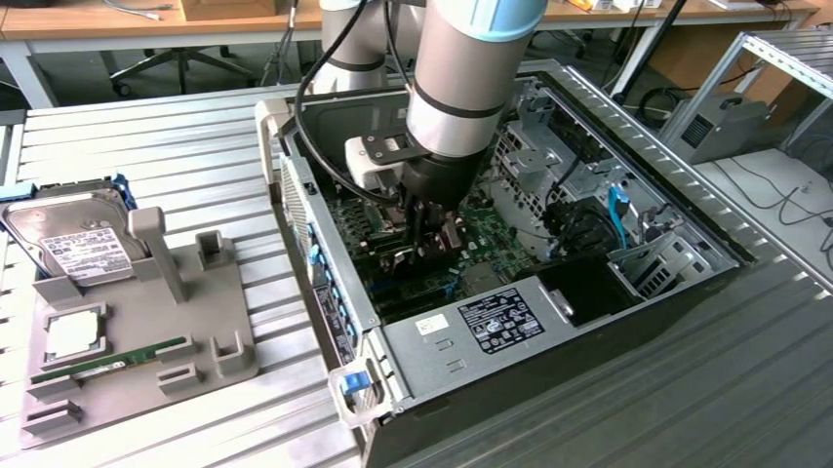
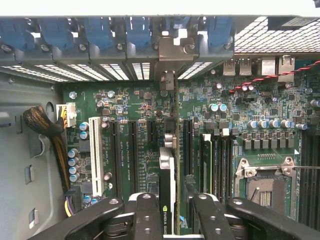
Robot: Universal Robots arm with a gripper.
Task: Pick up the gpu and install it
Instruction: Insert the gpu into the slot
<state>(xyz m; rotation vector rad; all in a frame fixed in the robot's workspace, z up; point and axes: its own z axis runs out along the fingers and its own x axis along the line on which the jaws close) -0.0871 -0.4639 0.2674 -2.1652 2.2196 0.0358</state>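
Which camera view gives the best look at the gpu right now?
The wrist view. There the gpu stands edge-on between the end effector fingers, over the motherboard slots, its metal bracket reaching the case's rear wall. In the exterior view the arm covers most of the gpu; only a small part shows inside the computer case.

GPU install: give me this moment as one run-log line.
gripper: around gpu | gpu: edge-on, upright over motherboard slots, bracket at rear panel | location: inside open PC case | seating: cannot tell
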